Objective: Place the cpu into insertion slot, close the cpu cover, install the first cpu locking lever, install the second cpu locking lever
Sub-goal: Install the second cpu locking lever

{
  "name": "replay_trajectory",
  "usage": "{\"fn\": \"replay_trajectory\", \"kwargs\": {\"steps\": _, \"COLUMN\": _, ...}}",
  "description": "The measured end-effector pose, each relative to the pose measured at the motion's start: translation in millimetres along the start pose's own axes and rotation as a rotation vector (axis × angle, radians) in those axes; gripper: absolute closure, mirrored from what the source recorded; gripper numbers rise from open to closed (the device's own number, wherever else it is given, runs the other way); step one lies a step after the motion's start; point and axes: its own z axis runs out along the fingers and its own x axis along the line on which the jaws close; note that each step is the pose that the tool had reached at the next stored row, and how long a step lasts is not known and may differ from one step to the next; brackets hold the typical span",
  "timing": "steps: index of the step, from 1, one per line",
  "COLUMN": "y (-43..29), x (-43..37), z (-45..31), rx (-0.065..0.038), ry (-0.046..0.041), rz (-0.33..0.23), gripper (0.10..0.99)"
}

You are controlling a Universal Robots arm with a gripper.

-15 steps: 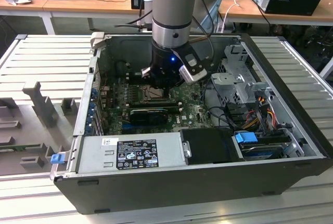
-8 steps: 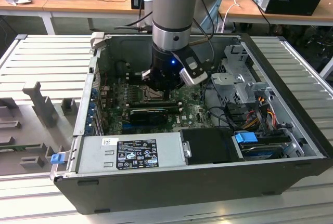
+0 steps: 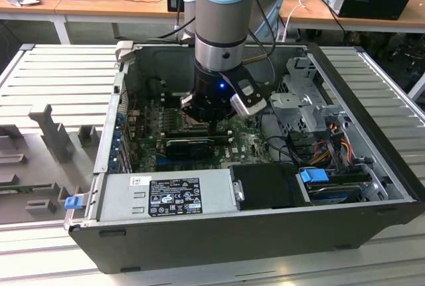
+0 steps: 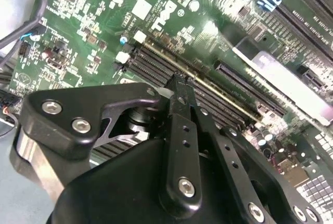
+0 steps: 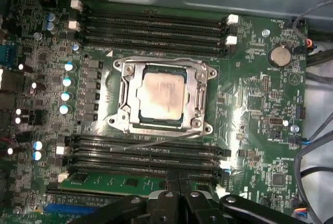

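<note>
Scene: open computer case (image 3: 372,186) lying on its side on a ribbed metal table (image 3: 60,73), with the robot arm (image 3: 222,20) reaching down into it in the exterior view.
Gripper: black gripper (image 5: 177,195) hovers low over the green motherboard (image 5: 260,104), above the long black memory slots (image 5: 140,154) just beside the socket.
Fingers: the two fingertips (image 4: 179,96) are pressed together with no gap between them; they pinch nothing and I cannot tell whether they touch the board.
Cpu: the silver-grey cpu (image 5: 162,95) sits flat inside the insertion slot (image 5: 134,117), in the middle of the board.
Cpu cover: the metal cpu cover (image 5: 200,96) lies down around the chip, framing it.
Levers: a thin wire lever (image 5: 156,141) runs along the socket edge nearest the gripper; whether it is latched, I cannot tell.
Other parts: a black graphics card (image 3: 189,146) lies near the gripper in the exterior view.
</note>
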Motion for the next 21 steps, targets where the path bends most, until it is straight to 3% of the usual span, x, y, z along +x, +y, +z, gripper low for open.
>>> {"fn": "replay_trajectory", "kwargs": {"steps": 1, "y": -0.5, "x": 0.1, "z": 0.5, "rx": -0.022, "ry": 0.0001, "rz": 0.0, "gripper": 0.98}}
{"fn": "replay_trajectory", "kwargs": {"steps": 2, "y": -0.5, "x": 0.1, "z": 0.6, "rx": -0.057, "ry": -0.0018, "rz": 0.001, "gripper": 0.98}}
{"fn": "replay_trajectory", "kwargs": {"steps": 3, "y": -0.5, "x": 0.1, "z": 0.6, "rx": -0.085, "ry": -0.0032, "rz": 0.002, "gripper": 0.98}}
{"fn": "replay_trajectory", "kwargs": {"steps": 5, "y": -0.5, "x": 0.4, "z": 0.6, "rx": -0.114, "ry": -0.0043, "rz": 0.002, "gripper": 0.98}}
{"fn": "replay_trajectory", "kwargs": {"steps": 6, "y": -0.4, "x": 1.7, "z": 0.5, "rx": -0.116, "ry": -0.0046, "rz": 0.003, "gripper": 0.98}}
{"fn": "replay_trajectory", "kwargs": {"steps": 8, "y": 0.5, "x": 12.4, "z": 0.6, "rx": -0.117, "ry": -0.0045, "rz": 0.002, "gripper": 0.98}}
{"fn": "replay_trajectory", "kwargs": {"steps": 13, "y": 0.6, "x": 13.7, "z": 0.9, "rx": -0.117, "ry": -0.004, "rz": 0.002, "gripper": 0.98}}
{"fn": "replay_trajectory", "kwargs": {"steps": 17, "y": 1.6, "x": 26.2, "z": 0.8, "rx": -0.117, "ry": -0.0042, "rz": 0.002, "gripper": 0.98}}
{"fn": "replay_trajectory", "kwargs": {"steps": 21, "y": 2.1, "x": 33.8, "z": 1.1, "rx": -0.118, "ry": -0.004, "rz": 0.002, "gripper": 0.98}}
